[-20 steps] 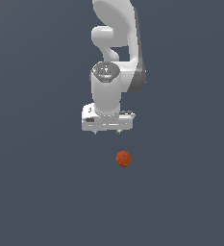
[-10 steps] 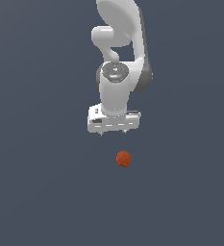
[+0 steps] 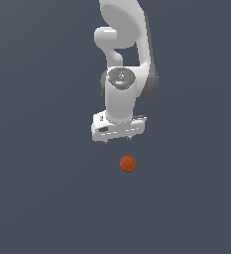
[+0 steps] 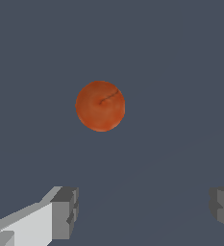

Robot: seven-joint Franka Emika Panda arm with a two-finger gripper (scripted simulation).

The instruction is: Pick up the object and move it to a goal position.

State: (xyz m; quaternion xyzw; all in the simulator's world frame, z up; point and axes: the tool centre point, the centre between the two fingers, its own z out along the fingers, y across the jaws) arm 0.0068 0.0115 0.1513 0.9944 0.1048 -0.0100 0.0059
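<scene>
The object is a small orange-red ball lying on the flat dark grey floor; the wrist view shows the ball with a thin dark mark on its surface. My white gripper hangs above and just behind it in the exterior view, pointing down, a short gap off the ball. Its two fingers stand wide apart with nothing between them: in the wrist view the gripper has one grey fingertip and the other at the frame's edge. The ball lies ahead of the fingers, not between them.
Plain dark grey floor surrounds the ball on every side. The white arm rises from the gripper toward the top of the exterior view. No other objects show.
The gripper has moved toward the exterior view's right and lower, closing in on the ball. The ball has stayed in place.
</scene>
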